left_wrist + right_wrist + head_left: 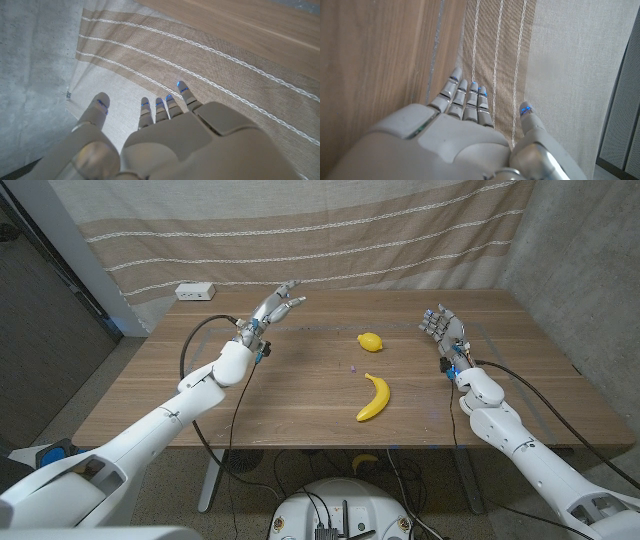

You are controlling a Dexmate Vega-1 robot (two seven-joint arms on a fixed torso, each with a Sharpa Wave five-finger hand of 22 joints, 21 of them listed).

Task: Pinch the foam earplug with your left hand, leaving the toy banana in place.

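A yellow toy banana [374, 398] lies right of the table's middle. A tiny purplish speck [351, 365], possibly the foam earplug, sits just beyond it; it is too small to tell for sure. My left hand [272, 310] hovers over the far left part of the wooden table [300, 395], fingers spread and holding nothing, well left of the speck. In the left wrist view that left hand [165, 135] points its fingers at the striped curtain. My right hand [444, 330] stands at the far right with fingers apart and empty, as the right wrist view also shows of the hand [465, 135].
A yellow toy lemon [370, 341] sits beyond the banana. A white power strip [195, 291] lies at the far left corner. A striped curtain [330, 230] hangs behind the table, and a concrete wall [590, 250] stands at the right.
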